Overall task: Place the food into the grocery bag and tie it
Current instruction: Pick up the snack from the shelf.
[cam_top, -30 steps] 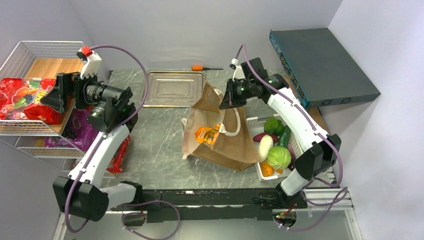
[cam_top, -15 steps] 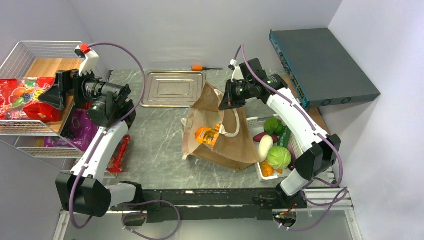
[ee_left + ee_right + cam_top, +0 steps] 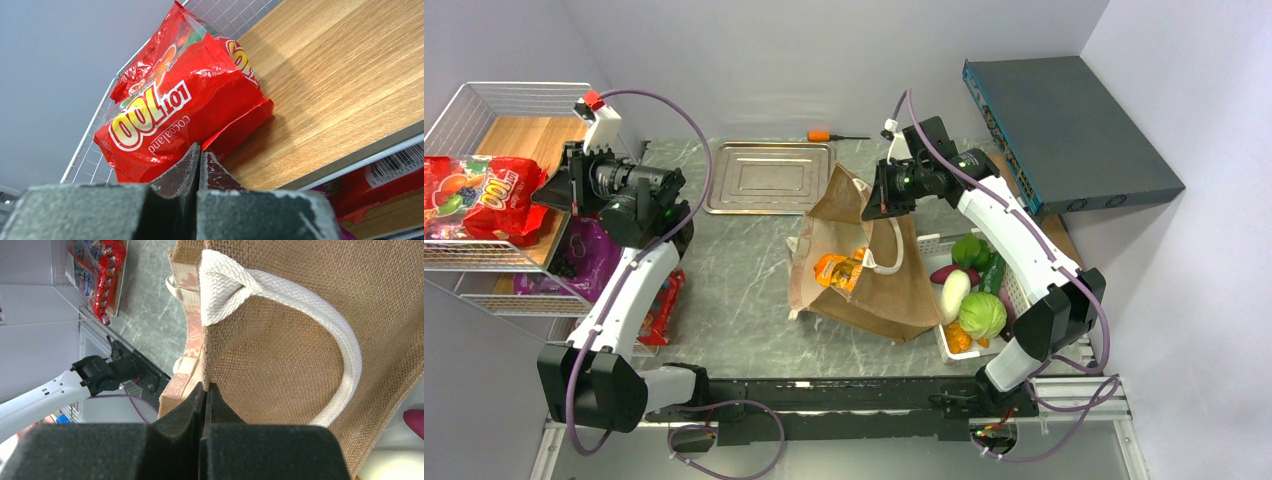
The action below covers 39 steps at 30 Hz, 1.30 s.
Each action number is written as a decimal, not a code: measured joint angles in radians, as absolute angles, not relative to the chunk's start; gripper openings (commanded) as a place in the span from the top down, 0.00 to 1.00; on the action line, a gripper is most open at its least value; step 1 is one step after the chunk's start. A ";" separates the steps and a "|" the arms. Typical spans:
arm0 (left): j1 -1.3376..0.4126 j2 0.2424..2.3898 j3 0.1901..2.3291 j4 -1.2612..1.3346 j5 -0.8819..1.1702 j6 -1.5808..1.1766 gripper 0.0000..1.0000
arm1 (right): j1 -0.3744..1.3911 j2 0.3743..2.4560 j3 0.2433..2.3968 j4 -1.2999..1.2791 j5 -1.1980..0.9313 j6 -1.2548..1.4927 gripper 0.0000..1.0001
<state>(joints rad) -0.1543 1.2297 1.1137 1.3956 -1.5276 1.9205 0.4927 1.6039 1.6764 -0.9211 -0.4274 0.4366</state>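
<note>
A red snack packet (image 3: 479, 195) (image 3: 175, 105) lies on the wooden top shelf of the wire rack (image 3: 484, 100) at the left. My left gripper (image 3: 549, 192) (image 3: 200, 150) is shut on that packet's near edge. The brown grocery bag (image 3: 894, 285) (image 3: 300, 340) stands mid-table with its mouth open, and an orange packet (image 3: 839, 268) shows inside it. My right gripper (image 3: 871, 200) (image 3: 206, 387) is shut on the bag's upper rim and holds it up. A white loop handle (image 3: 280, 290) hangs down the bag's side.
A white basket (image 3: 929, 240) right of the bag holds a cabbage (image 3: 982, 314) and other vegetables. A purple packet (image 3: 589, 255) sits on the lower shelf and a red packet (image 3: 662, 308) lies below it. Behind are a metal tray (image 3: 769, 177), a screwdriver (image 3: 829, 135) and a dark box (image 3: 1064, 130).
My left gripper stood wide open at the packet's edge and has now closed on it. The right arm and the bag have not moved.
</note>
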 measured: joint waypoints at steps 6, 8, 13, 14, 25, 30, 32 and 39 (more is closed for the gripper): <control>-0.157 1.229 1.117 1.375 -1.538 1.918 1.00 | 0.493 1.604 1.676 -0.921 -0.427 0.436 1.00; -0.168 1.232 1.131 1.372 -1.547 1.918 1.00 | 0.493 1.604 1.676 -0.921 -0.427 0.436 1.00; -0.227 1.273 1.219 1.370 -1.573 1.919 1.00 | 0.493 1.604 1.676 -0.921 -0.424 0.436 1.00; -0.245 1.282 1.237 1.368 -1.573 1.919 1.00 | 0.493 1.604 1.676 -0.921 -0.422 0.435 1.00; -0.445 1.399 1.353 1.365 -1.573 1.930 0.92 | 0.493 1.604 1.676 -0.926 -0.390 0.420 1.00; -0.483 1.467 1.353 1.455 -1.573 2.021 0.29 | 0.495 1.604 1.676 -0.930 -0.369 0.411 1.00; -0.491 1.483 1.353 1.477 -1.573 2.051 0.16 | 0.495 1.604 1.676 -0.933 -0.364 0.410 1.00; -0.496 1.486 1.354 1.504 -1.573 2.070 0.01 | 0.495 1.604 1.676 -0.934 -0.357 0.409 1.00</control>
